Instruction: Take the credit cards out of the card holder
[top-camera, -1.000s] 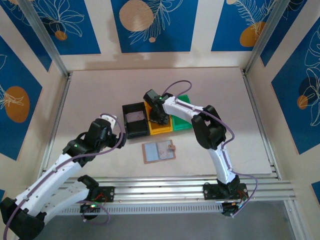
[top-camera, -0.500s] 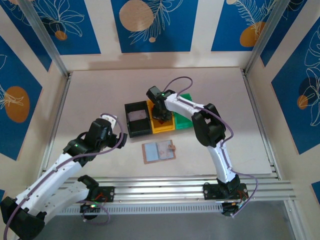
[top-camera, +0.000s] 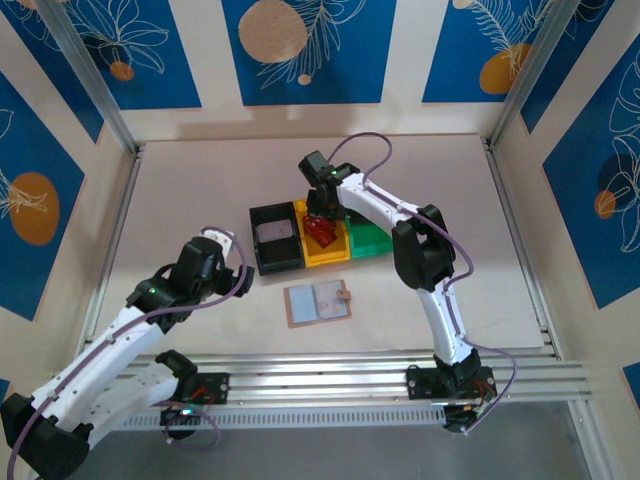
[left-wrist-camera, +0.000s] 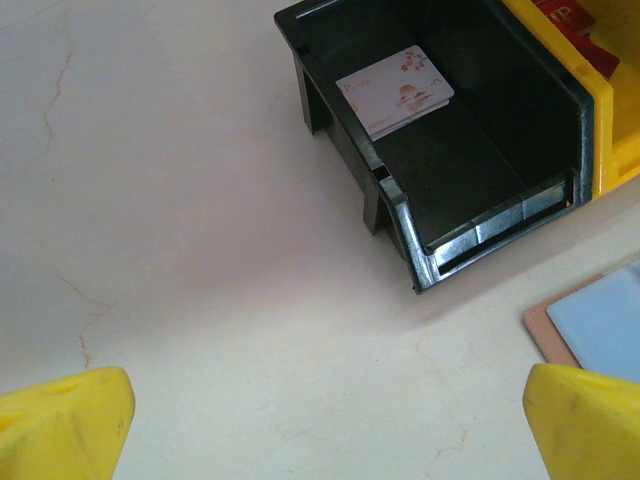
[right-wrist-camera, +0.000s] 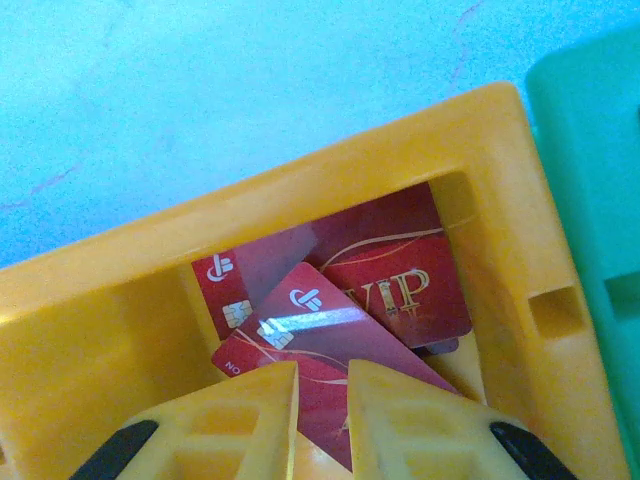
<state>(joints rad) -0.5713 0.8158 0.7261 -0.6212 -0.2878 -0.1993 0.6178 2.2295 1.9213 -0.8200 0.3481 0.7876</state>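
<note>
Top view: the right gripper (top-camera: 318, 207) is seen poised over the yellow bin (top-camera: 335, 257), with the dark red credit cards (top-camera: 320, 232) directly beneath it. The card holder (top-camera: 317, 303) lies open and flat, nearer the arm bases than this hand and well apart from it. The holder is just to the right of the left gripper (top-camera: 236, 272). Whether cards are left in its pockets cannot be told.

Left wrist view: the left hand is spread wide and nothing is held. A black bin (left-wrist-camera: 470, 230) with a pale card (left-wrist-camera: 395, 90) in it lies ahead of the fingers, and a corner of the holder is seen just past the right fingertip. The holder is not pinned, so it may be dragged across the table when a card is pulled.

Right wrist view: the fingers (right-wrist-camera: 230, 420) are drawn close, with a thin empty gap between them. The red cards lie overlapped just beyond the tips. The top card could be snagged and flicked out of the bin if the tips are dipped lower.
</note>
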